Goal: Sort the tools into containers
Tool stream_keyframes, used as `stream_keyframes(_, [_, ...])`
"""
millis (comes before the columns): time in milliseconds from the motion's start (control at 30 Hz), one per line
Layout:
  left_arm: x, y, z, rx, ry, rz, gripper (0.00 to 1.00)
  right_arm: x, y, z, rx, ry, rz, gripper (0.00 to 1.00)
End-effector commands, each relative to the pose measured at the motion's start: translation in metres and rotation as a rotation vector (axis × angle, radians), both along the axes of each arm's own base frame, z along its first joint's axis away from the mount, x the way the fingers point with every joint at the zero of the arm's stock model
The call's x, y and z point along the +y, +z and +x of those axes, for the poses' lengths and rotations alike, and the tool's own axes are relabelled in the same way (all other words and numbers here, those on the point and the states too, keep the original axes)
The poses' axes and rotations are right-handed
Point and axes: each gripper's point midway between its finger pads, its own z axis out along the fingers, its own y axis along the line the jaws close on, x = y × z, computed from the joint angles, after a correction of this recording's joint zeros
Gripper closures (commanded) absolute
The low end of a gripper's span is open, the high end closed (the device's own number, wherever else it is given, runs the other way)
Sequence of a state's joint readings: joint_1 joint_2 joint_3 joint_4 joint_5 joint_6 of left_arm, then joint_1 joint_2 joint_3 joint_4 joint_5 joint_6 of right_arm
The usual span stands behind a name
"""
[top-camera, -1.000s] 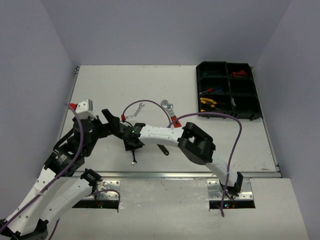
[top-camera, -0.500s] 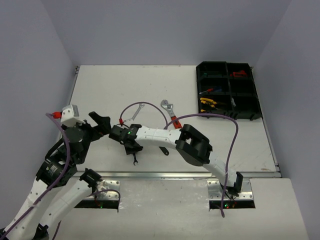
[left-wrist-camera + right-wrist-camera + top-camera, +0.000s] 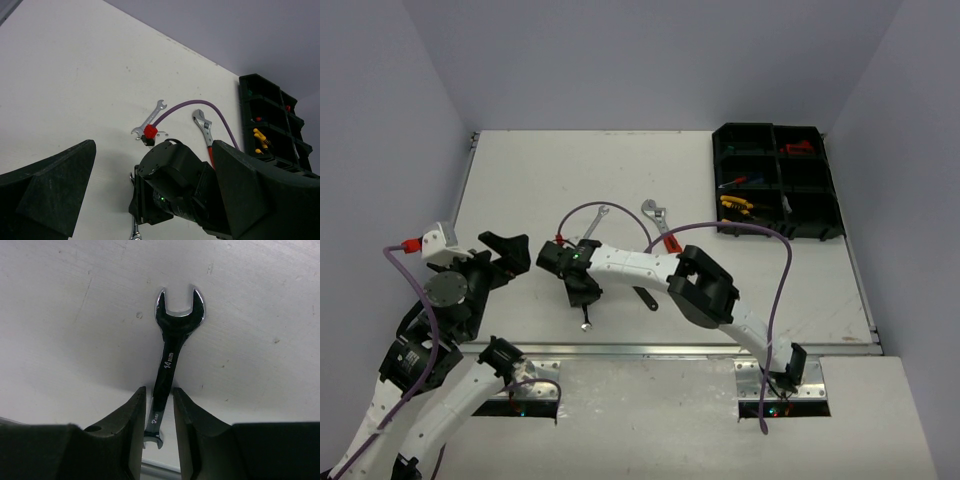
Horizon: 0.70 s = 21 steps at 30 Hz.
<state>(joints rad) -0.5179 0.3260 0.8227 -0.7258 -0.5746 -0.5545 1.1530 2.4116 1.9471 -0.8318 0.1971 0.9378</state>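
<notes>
A silver 14 mm wrench (image 3: 172,340) lies flat on the white table, its shaft between the fingers (image 3: 130,425) of my right gripper (image 3: 159,410). The jaws stand narrow, with a thin gap on each side of the shaft. From above, my right gripper (image 3: 582,295) points down at that wrench (image 3: 586,318) near the table's front. My left gripper (image 3: 512,255) hovers wide open just left of it, holding nothing. The black tray (image 3: 720,140) at the back right holds red tools (image 3: 795,148), a screwdriver (image 3: 732,183) and yellow pliers (image 3: 735,205).
A small silver wrench (image 3: 596,220) and a red-handled adjustable wrench (image 3: 655,214) lie mid-table behind the right arm. A black-handled tool (image 3: 647,298) lies beside the right forearm. A purple cable (image 3: 620,205) arcs over the loose tools. In the left wrist view the right wrist (image 3: 175,185) fills the gap between the left fingers.
My right gripper has stayed roughly in place over the wrench and its jaws have narrowed around the shaft. The left arm has drawn back to the left, still open.
</notes>
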Motion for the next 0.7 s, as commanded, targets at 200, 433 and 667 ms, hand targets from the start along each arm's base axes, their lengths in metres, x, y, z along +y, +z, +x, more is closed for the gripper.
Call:
stream_keyframes(200, [-0.001,0.015,-0.002,-0.056,-0.013,-0.025,0.00,-0.070,-0.101,-0.033,0.179,0.029,-0.352,0.81])
stream_keyframes(433, [-0.001,0.018,-0.004,-0.075,-0.022,-0.031,0.00,-0.105,-0.097,-0.037,0.215,0.073,-0.443,0.94])
stream_keyframes(667, [-0.001,0.018,-0.004,-0.077,-0.023,-0.032,0.00,-0.079,-0.057,-0.033,0.180,0.143,-0.267,1.00])
